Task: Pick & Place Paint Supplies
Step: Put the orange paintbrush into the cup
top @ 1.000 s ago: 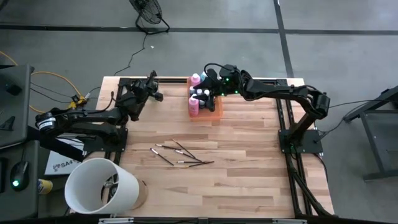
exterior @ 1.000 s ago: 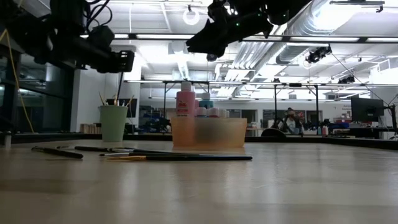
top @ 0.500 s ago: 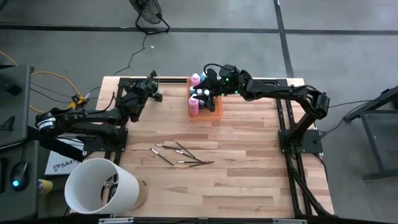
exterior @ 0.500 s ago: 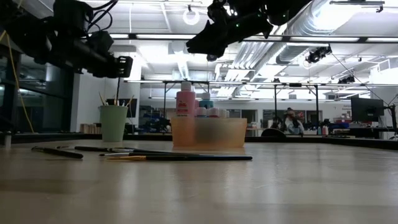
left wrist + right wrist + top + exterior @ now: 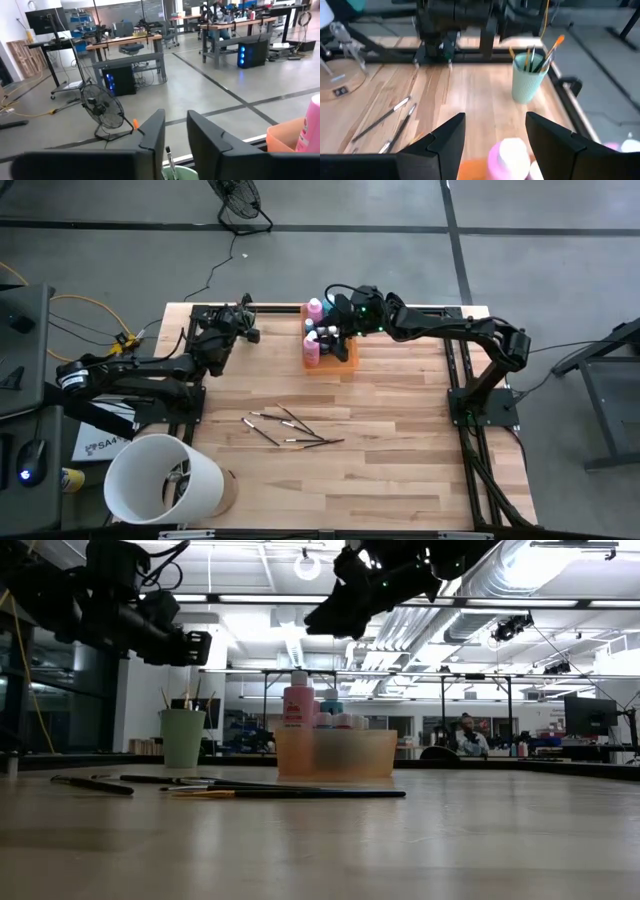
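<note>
Left gripper [image 5: 175,135] has parted over mint-green cup [image 5: 182,737].

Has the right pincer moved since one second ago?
Yes. In the low view the right pincer has dipped slightly, above the orange tray, which stayed in place.

Wooden table [image 5: 400,440]: brushes [image 5: 290,430], tray [image 5: 345,365], cup [image 5: 182,737].
</note>
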